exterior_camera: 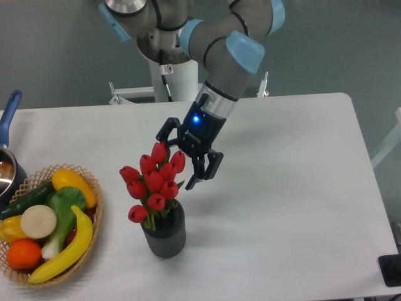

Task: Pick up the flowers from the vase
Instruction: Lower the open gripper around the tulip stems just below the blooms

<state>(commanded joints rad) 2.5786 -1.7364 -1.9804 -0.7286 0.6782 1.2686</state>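
White table point(282, 188) — grey wall behind; pincer point(177, 161) apart at flowers point(153, 182) in vase point(165, 234).

Even, bright overhead light on the white bench point(301, 207); soft, faint shadows beside the vase point(164, 232); sharp focus, no glare.

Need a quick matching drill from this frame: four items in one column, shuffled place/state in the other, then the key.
Items:
1. tulips
2. tool
3. wicker basket
4. blue-handled pot

Descriptions:
A. cut off at the table's left edge
B. open, at the top of the bunch
C. standing in the ribbed vase
D. full of fruit and vegetables

Pairs: 1-C, 2-B, 3-D, 4-A
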